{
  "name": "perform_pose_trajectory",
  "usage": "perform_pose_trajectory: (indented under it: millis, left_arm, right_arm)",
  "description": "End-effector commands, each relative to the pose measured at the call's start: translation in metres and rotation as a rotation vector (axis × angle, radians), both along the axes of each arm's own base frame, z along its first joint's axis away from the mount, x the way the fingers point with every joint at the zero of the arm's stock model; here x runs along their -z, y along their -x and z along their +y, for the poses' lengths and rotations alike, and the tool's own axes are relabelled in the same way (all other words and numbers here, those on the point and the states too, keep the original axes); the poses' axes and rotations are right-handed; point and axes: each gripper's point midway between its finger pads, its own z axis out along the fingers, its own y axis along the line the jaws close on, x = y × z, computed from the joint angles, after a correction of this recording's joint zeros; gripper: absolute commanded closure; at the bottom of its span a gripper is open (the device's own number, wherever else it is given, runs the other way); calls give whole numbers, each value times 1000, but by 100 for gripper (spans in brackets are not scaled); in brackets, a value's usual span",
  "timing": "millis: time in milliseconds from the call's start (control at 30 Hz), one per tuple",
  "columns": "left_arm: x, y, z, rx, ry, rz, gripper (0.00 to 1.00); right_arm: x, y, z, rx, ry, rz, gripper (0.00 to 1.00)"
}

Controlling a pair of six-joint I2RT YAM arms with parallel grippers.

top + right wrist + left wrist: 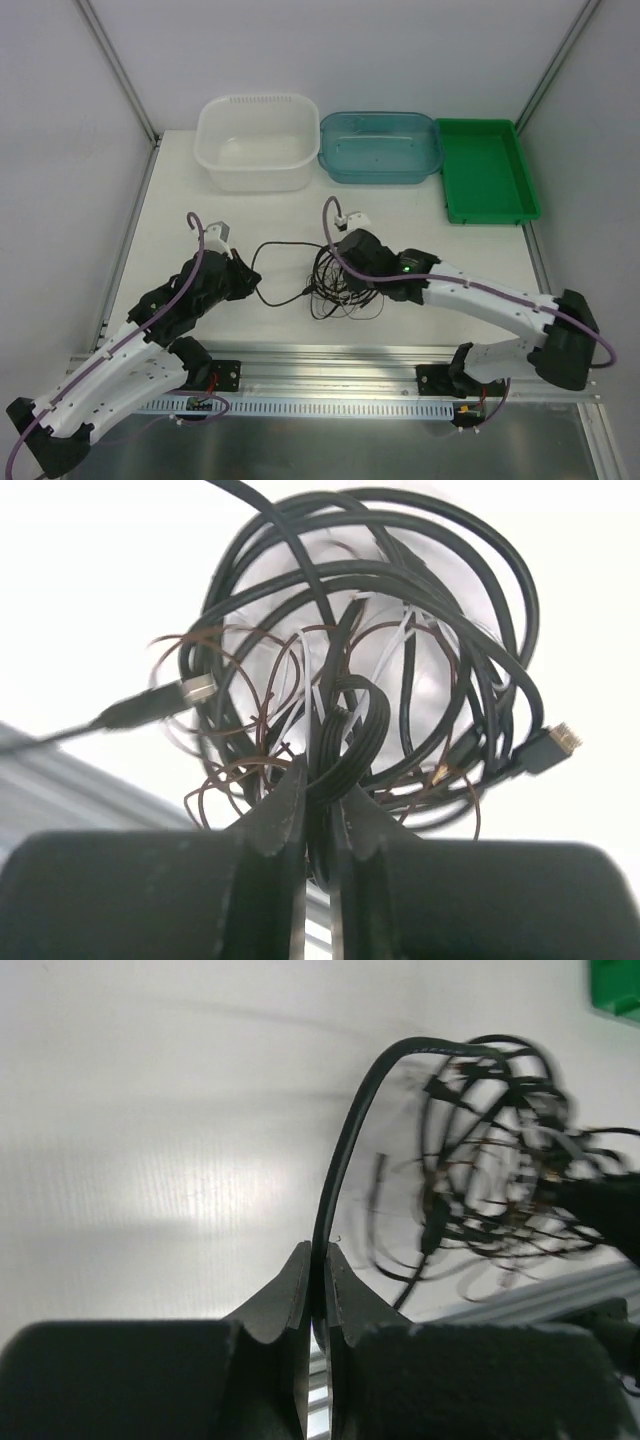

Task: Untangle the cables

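Observation:
A tangle of cables hangs over the table's front middle: thick black cords with small plugs, thin brown wiry ones and a thin white one. My right gripper is shut on a bunch of black cable loops at the tangle's right side, also seen in the top view. My left gripper is shut on one thick black cable that arcs from it over to the tangle. In the top view it sits left of the tangle, the black cable stretched between.
At the back stand a white tub, a blue translucent bin and a green tray. A metal rail runs along the table's front edge. Frame posts stand at both back corners.

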Motion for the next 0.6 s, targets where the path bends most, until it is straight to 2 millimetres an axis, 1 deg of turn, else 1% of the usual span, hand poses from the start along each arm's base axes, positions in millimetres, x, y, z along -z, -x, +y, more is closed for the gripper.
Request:
perform_pose_trajectory:
  millis: [0,33,67,100,133,167,233,267,300,333,367,400,433,467,500,533,567]
  left_arm:
    - [-19,-24,16,-126,-45,-64,100]
    - [-20,-28,24,-154,-75,-64,100]
    - [-18,-32,28,-166,-94,-53,100]
    - [-23,-35,32,-184,-93,-56,100]
    - [-22,-40,42,-214,-98,-44,100]
    - [-21,-44,49,-236,-98,-31,100]
    - [-20,-48,62,-269,-93,-17,100]
    - [-22,-52,77,-324,-81,-14,100]
    - [-24,-53,83,-342,-80,-16,100]
    - [-27,-55,91,-359,-90,-23,100]
    - [-28,-58,101,-389,-89,-14,100]
    - [-32,-59,106,-396,-103,-22,100]
    - [-33,-61,110,-404,-110,-13,100]
    - [-39,-63,118,-429,-111,-21,100]
    - [-40,-63,122,-433,-127,-19,100]
    - [-42,-63,126,-442,-137,-20,100]
    - [-47,-64,130,-456,-142,-28,100]
  right_arm:
    - [-91,-10,-38,-26,-45,-189,99]
    - [-100,-9,-45,-38,-57,-204,99]
    - [-117,-8,-64,-10,-89,-232,99]
    - [-125,-6,-73,-2,-105,-244,99]
    - [-130,-5,-82,2,-113,-255,99]
    - [-142,-3,-103,42,-136,-285,99]
    - [-152,-2,-124,85,-147,-323,99]
    - [-152,-4,-140,122,-127,-338,99]
    - [-159,-1,-153,150,-143,-373,99]
    - [-161,-1,-164,184,-130,-393,99]
    - [-157,-2,-175,212,-108,-395,99]
    - [-161,2,-183,228,-121,-414,99]
    - [-162,2,-189,247,-114,-420,99]
    - [-161,3,-196,277,-108,-421,99]
    - [-162,2,-202,308,-104,-427,99]
    - [-162,0,-215,376,-79,-443,99]
    - [-158,1,-225,421,-52,-433,99]
